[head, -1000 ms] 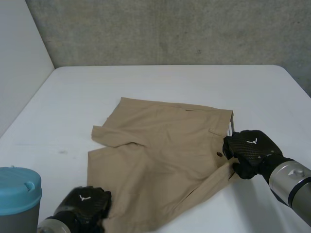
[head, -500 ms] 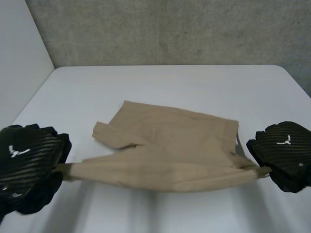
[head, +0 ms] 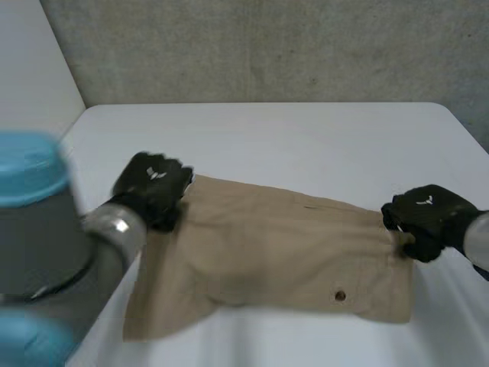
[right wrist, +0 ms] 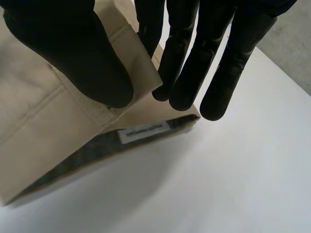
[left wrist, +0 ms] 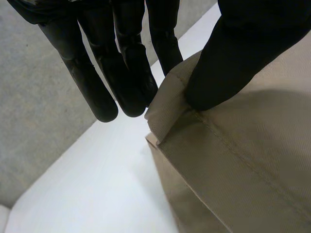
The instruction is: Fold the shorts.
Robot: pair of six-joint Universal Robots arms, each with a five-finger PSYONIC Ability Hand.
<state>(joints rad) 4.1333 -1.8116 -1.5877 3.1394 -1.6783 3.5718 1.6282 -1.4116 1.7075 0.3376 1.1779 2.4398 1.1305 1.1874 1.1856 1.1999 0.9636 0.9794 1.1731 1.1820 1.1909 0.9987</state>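
The tan shorts [head: 267,260] are being folded over on the white table [head: 306,138], with a small button [head: 340,295] on the top layer. My left hand [head: 153,187] is at the shorts' far left corner. In the left wrist view the thumb [left wrist: 238,53] and fingers [left wrist: 126,77] of this hand pinch a hemmed corner of the cloth [left wrist: 243,160]. My right hand [head: 428,218] is at the far right corner. There its thumb [right wrist: 73,53] and fingers [right wrist: 189,63] pinch the waistband [right wrist: 131,63] above a white label [right wrist: 145,132].
My left arm's grey joint and light-blue cap [head: 34,229] rise large at the near left of the head view and cover that part of the table. A grey wall [head: 267,46] runs behind the table's far edge, and a pale panel [head: 30,92] stands to the left.
Both hands lifted the shorts' near edge and carried it toward the far side. The cloth is now held up in mid-fold. The left arm swung up and forward.
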